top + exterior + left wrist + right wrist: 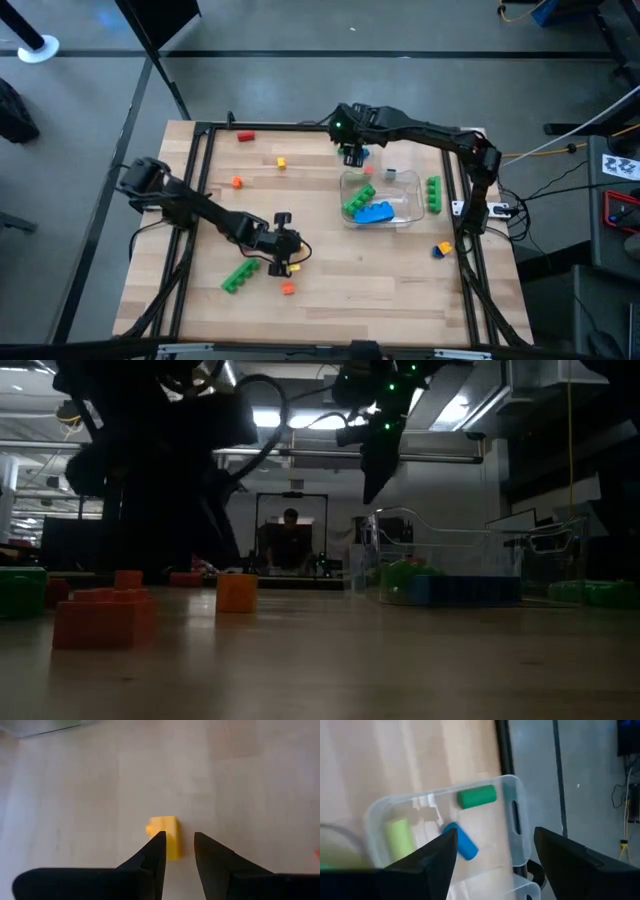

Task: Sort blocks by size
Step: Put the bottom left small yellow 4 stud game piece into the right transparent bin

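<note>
Tabletop — yellow block (pixel 166 836) sits just beyond left claw (pixel 176 842).

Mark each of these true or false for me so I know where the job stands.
1. The right hand is open above the clear tray. True.
2. The tray is empty. False: it holds green and blue blocks, such as the blue block.
3. The left hand has a yellow block at its fingertips. True.
4. Every green block is in the tray. False: a green bar lies on the table by the left hand.
</note>
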`<state>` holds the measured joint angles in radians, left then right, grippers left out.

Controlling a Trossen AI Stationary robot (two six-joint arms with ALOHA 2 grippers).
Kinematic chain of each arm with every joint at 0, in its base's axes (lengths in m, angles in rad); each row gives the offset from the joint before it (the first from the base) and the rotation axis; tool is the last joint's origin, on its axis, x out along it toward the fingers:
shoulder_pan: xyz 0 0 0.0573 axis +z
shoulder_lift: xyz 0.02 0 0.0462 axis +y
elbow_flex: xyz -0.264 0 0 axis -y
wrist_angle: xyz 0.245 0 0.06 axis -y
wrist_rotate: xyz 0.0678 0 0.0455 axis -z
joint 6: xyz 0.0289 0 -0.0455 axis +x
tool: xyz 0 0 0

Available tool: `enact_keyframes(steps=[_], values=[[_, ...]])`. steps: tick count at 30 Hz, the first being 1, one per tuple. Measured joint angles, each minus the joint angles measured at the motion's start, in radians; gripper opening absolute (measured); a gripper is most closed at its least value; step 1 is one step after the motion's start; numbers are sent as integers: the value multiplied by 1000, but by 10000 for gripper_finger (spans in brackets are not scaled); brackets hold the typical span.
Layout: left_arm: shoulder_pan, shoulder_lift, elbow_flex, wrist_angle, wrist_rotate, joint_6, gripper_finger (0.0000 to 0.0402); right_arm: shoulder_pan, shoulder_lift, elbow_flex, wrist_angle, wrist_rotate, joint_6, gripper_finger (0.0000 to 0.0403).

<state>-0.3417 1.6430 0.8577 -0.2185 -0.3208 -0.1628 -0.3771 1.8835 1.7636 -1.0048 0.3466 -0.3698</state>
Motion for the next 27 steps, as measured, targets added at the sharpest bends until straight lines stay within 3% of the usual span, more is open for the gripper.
enact_keyframes(steps=[4,15,27], values=[[-4,8,1,0,-61,-5,86,41,0,7,-19,0,1,264],[-24,8,2,1,-50,-56,89,143,0,7,-25,1,2,264],[-21,15,2,3,-49,-92,205,163,-4,7,-120,7,28,264]])
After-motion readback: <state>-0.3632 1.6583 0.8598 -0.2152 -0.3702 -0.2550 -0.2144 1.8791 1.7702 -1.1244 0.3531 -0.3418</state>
